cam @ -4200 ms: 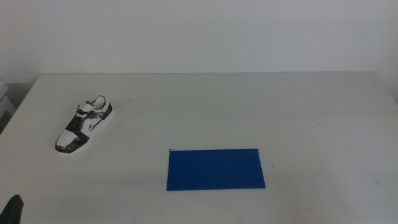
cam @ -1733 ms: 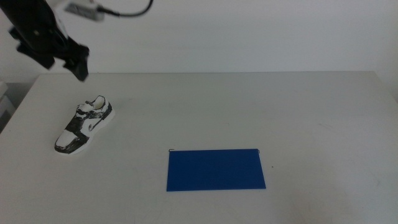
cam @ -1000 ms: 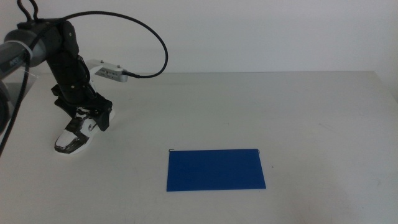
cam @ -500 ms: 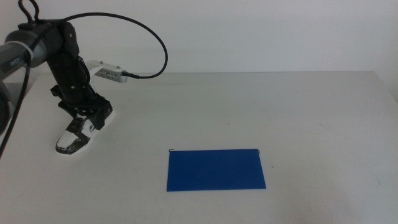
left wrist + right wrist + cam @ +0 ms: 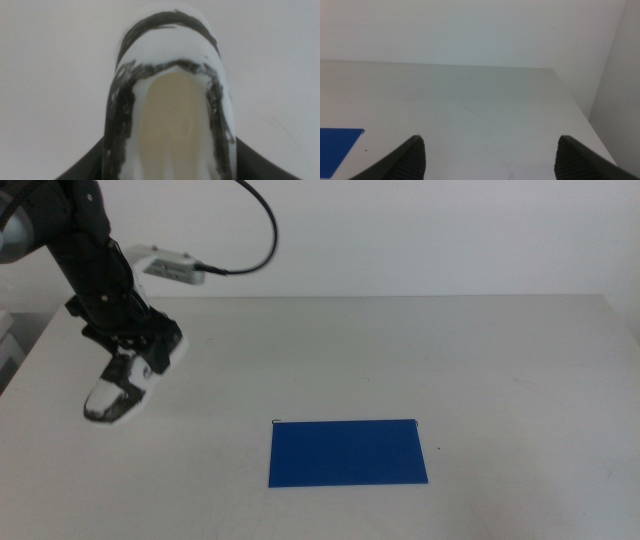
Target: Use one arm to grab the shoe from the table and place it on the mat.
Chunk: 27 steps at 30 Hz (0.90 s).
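Observation:
My left gripper [image 5: 143,348] is shut on the heel end of the shoe [image 5: 122,383], a white sneaker with black patches. The shoe hangs tilted, toe down, just over the left part of the table [image 5: 400,350]. In the left wrist view the shoe's [image 5: 170,110] heel opening fills the space between the two dark jaws of the left gripper [image 5: 170,167]. The blue mat [image 5: 347,452] lies flat near the table's front middle, well to the right of the shoe. My right gripper [image 5: 492,160] is open over bare table [image 5: 470,100], with a corner of the mat [image 5: 335,145] beside it.
A black cable [image 5: 262,230] and a white box [image 5: 170,265] ride on the left arm above the table's back left. The table's right edge [image 5: 580,120] shows in the right wrist view.
The left arm came down onto the shoe and closed on its heel. In the last half second it has risen, and the shoe has come up with it, heel first.

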Available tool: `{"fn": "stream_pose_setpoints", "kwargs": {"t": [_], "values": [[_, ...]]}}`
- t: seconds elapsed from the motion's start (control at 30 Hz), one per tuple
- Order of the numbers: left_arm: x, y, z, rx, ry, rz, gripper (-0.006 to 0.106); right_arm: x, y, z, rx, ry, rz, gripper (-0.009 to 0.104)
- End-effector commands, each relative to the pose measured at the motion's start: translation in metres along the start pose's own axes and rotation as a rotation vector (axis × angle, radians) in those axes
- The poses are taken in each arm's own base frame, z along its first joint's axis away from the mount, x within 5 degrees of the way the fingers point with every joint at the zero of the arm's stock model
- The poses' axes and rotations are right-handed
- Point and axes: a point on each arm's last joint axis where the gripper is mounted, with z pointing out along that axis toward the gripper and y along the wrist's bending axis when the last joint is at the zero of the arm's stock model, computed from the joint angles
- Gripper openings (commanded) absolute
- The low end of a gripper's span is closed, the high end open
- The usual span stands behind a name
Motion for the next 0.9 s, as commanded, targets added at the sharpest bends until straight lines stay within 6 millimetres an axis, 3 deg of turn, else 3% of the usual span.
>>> {"fn": "stream_pose_setpoints", "kwargs": {"t": [0.0, 0.27, 0.47, 0.87], "values": [[0.019, -0.026, -0.035, 0.017, 0.036, 0.022, -0.001, -0.011, -0.001, -0.003, 0.012, -0.109, -0.021, 0.066], [0.04, -0.081, -0.064, -0.003, 0.011, 0.032, -0.001, -0.011, -0.001, -0.003, 0.012, -0.109, -0.021, 0.066], [0.054, -0.115, -0.07, 0.014, 0.015, 0.058, -0.001, -0.011, -0.001, -0.003, 0.012, -0.109, -0.021, 0.066], [0.043, -0.158, -0.067, 0.034, -0.013, 0.08, -0.001, -0.011, -0.001, -0.003, 0.012, -0.109, -0.021, 0.066]]}}
